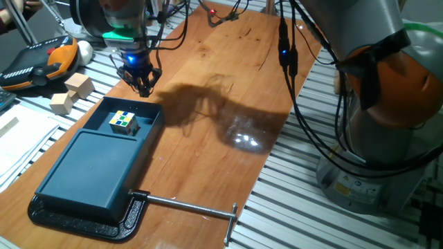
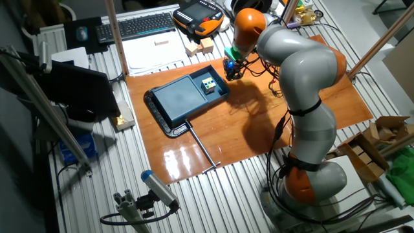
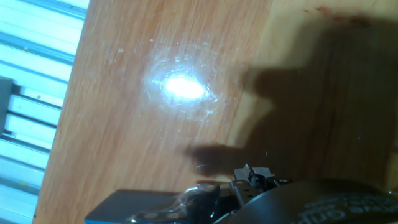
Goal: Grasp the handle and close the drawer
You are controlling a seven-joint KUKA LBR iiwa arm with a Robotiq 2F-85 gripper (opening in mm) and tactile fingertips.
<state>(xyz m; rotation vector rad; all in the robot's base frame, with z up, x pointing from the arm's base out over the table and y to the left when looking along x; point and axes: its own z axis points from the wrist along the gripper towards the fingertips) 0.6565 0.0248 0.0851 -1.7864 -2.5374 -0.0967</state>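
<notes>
The flat dark teal box (image 1: 86, 169) lies on the wooden board with its drawer (image 1: 135, 117) pulled out at the far end. A small multicoloured puzzle cube (image 1: 123, 122) lies in the tray. The handle (image 1: 131, 102) is the tray's far end rim. My gripper (image 1: 143, 88) hangs just beyond that rim, fingertips pointing down, close to it and not on it. The other fixed view shows the gripper (image 2: 230, 71) right of the drawer (image 2: 210, 85). The hand view shows mostly bare wood and a dark teal corner (image 3: 134, 208) at the bottom edge. The fingers are closed together.
A black cast-iron clamp (image 1: 104, 220) grips the box's near end, and its long steel rod (image 1: 190, 205) lies across the board. Wooden blocks (image 1: 71, 93) and an orange-and-black pendant (image 1: 41, 62) sit at the far left. Cables (image 1: 287, 55) hang over the board (image 1: 228, 83).
</notes>
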